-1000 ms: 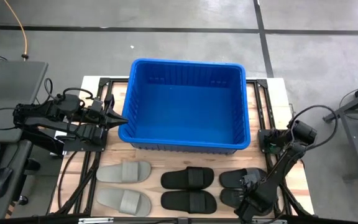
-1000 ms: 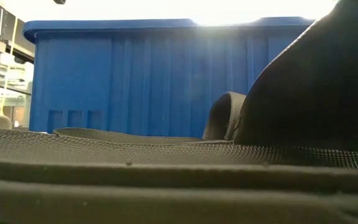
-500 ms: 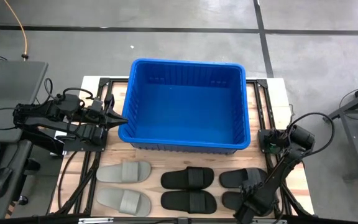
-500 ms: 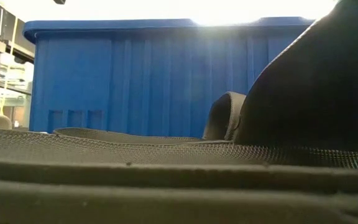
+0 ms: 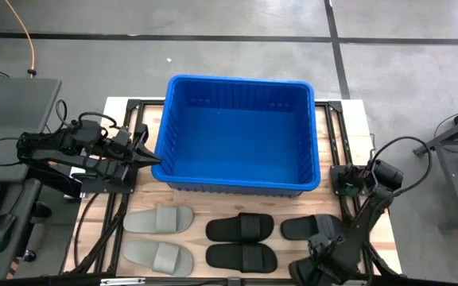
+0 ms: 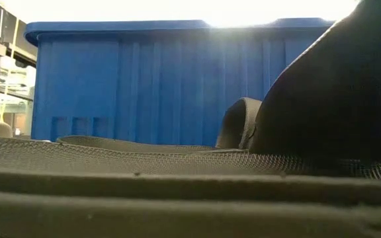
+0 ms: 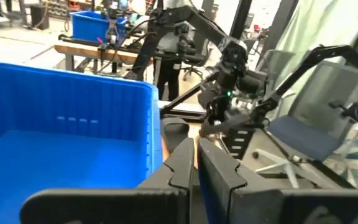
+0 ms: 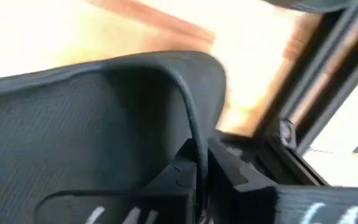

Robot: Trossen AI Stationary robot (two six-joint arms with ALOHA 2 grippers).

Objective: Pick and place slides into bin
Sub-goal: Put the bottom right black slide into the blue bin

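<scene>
The blue bin stands at the table's middle and far side. In front of it lie two grey slides and three black slides, flat on their soles. My right gripper is at the near right corner, shut on one more black slide, which the arm mostly hides from above. My left gripper hovers shut beside the bin's left wall, holding nothing. My right gripper pinches a thin black edge of the slide between its two fingers. Whether that edge belongs to the strap or the sole, I cannot tell. Whether the slide still lies on the table does not show.
The bin's ribbed near wall rises behind the slides in the low view, where a black strap fills the right. Black frame rails run along the table's sides. A desk stands to the left.
My right gripper has moved toward the table's near edge, rising a little over the black slide at the near right, and has shut on it.
</scene>
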